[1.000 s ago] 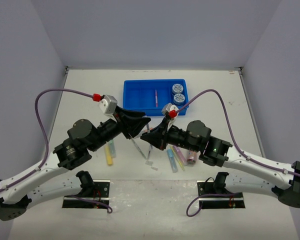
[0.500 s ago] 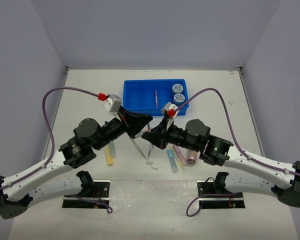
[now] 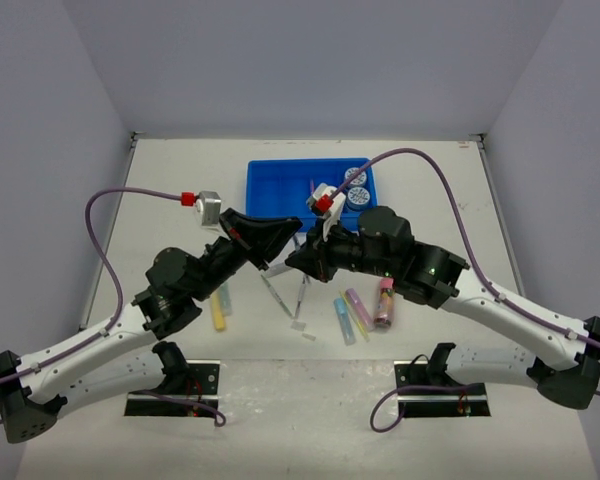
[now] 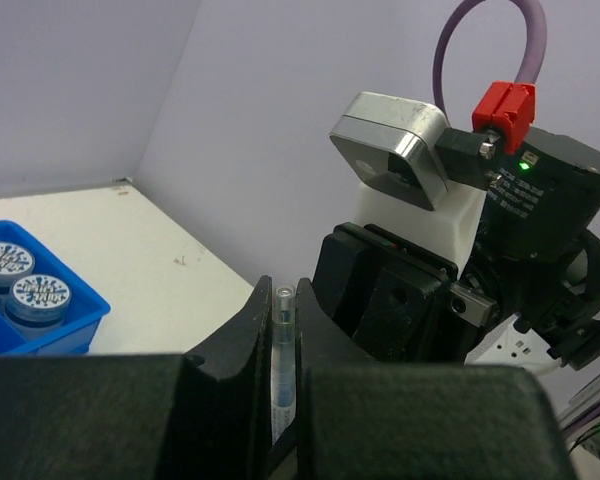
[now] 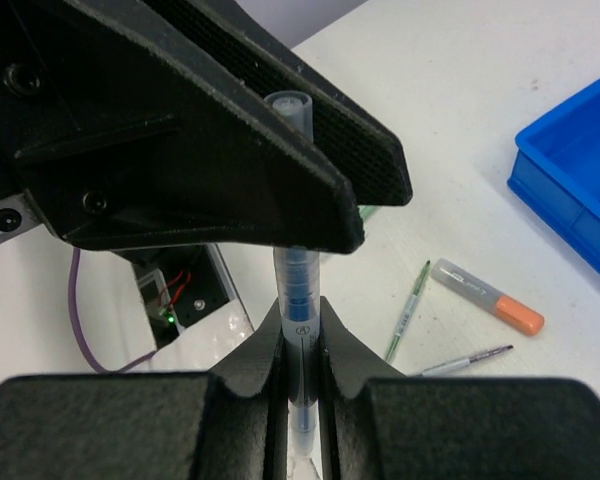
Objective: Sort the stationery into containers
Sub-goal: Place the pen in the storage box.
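A clear pen with a blue core (image 5: 298, 300) is held at both ends. My right gripper (image 5: 300, 322) is shut on its lower barrel. My left gripper (image 4: 279, 305) is shut on its capped end (image 4: 281, 345). In the top view the left gripper (image 3: 276, 240) and the right gripper (image 3: 298, 260) meet tip to tip above the table, just in front of the blue tray (image 3: 272, 186). The tray holds two patterned discs (image 3: 357, 187) and a thin pen (image 3: 312, 189).
On the table lie a yellow marker (image 3: 218, 313), a green marker (image 3: 226, 297), thin pens (image 3: 278, 296), blue (image 3: 343, 320) and purple (image 3: 355, 301) markers and a pink tube (image 3: 385, 302). The right wrist view shows a green pen (image 5: 408, 308) and an orange-tipped marker (image 5: 488, 296).
Both grippers have moved only slightly, still joined at the tips. The right arm moved slightly toward the tray, uncovering more of the pink tube beneath it.
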`<state>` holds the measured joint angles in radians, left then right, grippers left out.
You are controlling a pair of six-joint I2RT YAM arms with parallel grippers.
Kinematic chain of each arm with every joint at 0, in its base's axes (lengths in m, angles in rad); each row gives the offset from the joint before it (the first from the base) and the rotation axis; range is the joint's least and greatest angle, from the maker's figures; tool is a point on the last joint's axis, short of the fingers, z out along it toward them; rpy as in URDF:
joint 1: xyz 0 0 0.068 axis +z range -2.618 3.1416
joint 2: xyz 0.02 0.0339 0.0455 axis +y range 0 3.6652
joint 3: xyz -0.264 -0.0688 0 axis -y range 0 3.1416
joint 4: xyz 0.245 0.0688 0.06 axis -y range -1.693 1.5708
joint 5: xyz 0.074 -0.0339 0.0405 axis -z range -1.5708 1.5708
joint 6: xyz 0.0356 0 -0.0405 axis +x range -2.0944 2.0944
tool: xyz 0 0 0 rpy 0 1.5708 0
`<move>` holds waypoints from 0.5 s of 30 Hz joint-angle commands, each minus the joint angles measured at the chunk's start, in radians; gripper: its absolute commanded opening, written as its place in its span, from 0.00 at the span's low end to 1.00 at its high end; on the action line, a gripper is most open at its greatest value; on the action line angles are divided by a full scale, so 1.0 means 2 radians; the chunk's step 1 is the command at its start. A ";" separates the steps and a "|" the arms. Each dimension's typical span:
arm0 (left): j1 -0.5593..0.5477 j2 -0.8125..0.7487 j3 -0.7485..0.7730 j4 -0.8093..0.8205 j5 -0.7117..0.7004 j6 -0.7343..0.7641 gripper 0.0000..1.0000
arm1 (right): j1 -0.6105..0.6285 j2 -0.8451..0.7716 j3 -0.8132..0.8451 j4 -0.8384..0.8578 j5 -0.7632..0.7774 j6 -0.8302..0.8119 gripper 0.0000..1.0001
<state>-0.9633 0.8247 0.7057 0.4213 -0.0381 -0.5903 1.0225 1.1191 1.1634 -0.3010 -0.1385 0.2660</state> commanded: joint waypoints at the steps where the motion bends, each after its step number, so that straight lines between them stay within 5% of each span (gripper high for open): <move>1: -0.029 0.029 -0.051 -0.073 0.143 -0.045 0.00 | -0.056 0.022 0.118 0.134 0.028 -0.008 0.00; 4: -0.029 0.020 -0.048 -0.095 0.104 -0.037 0.00 | -0.061 0.026 0.112 0.130 0.026 -0.012 0.00; 6: -0.029 0.013 0.000 -0.189 -0.002 -0.025 0.02 | -0.062 0.023 0.073 0.129 0.023 -0.009 0.00; 7: -0.029 0.015 0.031 -0.241 -0.050 -0.024 0.14 | -0.063 0.023 0.057 0.128 0.026 -0.006 0.00; 9: -0.028 0.027 0.096 -0.388 -0.176 -0.045 0.82 | -0.069 0.027 0.018 0.128 0.026 0.009 0.00; 11: -0.026 0.052 0.184 -0.471 -0.309 -0.084 0.99 | -0.085 0.040 -0.015 0.124 0.030 0.021 0.00; 15: -0.022 0.078 0.303 -0.620 -0.441 -0.147 1.00 | -0.139 0.090 -0.011 0.091 0.034 0.054 0.00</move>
<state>-1.0036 0.9585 1.1076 -0.3487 -0.5463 -0.7324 0.8304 1.2054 1.1409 -0.1790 -0.1409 0.2958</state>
